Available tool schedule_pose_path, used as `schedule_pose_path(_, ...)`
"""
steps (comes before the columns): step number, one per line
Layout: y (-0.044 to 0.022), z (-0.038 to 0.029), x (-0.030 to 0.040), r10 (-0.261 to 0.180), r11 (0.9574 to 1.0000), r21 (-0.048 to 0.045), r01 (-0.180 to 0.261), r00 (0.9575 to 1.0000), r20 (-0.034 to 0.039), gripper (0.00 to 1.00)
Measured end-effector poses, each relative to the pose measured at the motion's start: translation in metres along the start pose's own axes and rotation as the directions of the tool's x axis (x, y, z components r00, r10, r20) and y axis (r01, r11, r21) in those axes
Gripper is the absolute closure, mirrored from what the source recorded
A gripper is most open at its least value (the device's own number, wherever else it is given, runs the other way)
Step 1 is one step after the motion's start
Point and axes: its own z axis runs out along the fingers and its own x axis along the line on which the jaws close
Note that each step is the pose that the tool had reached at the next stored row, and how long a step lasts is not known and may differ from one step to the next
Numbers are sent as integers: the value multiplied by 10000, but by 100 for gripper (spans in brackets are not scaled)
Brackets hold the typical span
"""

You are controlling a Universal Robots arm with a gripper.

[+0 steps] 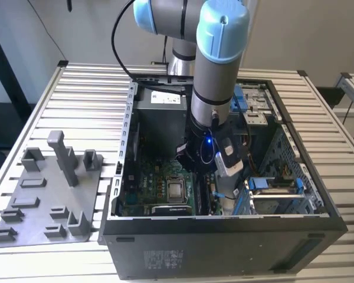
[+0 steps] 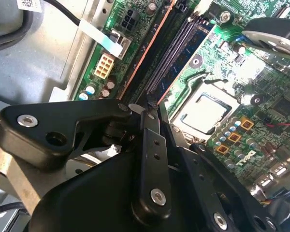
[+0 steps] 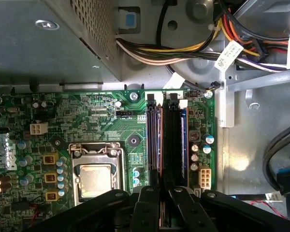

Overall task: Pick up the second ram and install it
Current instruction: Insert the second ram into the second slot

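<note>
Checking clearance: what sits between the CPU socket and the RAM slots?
In the first wrist view, between the CPU socket and the RAM slots lies green board with a mounting hole and small blue capacitors.

The surface [image 1: 94, 100] is a ribbed, light-coloured metal top of parallel slats. An open computer case [image 1: 224, 236] lies directly on it, occupying the middle and the exterior view's right. Just beside the case, on the exterior view's left, a flat grey tray [image 1: 47, 200] with upstanding grey blocks rests on the slats.
</note>
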Motion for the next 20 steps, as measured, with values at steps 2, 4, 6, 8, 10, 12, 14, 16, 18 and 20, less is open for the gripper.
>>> schedule_pose_path(2, 0, 0, 0, 1, 10000, 1, -1, 10000, 0, 86)
schedule_pose_path(4, 0, 1, 0, -2, 10000, 0, 2, 10000, 0, 86)
schedule_pose_path(6, 0, 1, 0, -13, 10000, -1, 13, 10000, 12, 86)
schedule_pose_path(8, 0, 1, -2, -66, 10000, -4, 66, 10000, 15, 86)
schedule_pose_path(10, 0, 1, -2, -147, 9999, -6, 147, 9999, 23, 86)
schedule_pose_path(12, 0, 1, -3, -249, 9997, -8, 249, 9997, 30, 86)
schedule_pose_path(14, 0, 1, -4, -388, 9992, -11, 388, 9992, 36, 86)
schedule_pose_path(16, 0, 1, -5, -456, 9990, -13, 456, 9990, 38, 86)
schedule_pose_path(18, 0, 2, -7, -490, 9988, -15, 490, 9988, 37, 86)
schedule_pose_path(20, 0, 10, -10, -494, 9988, -37, 494, 9988, 37, 86)
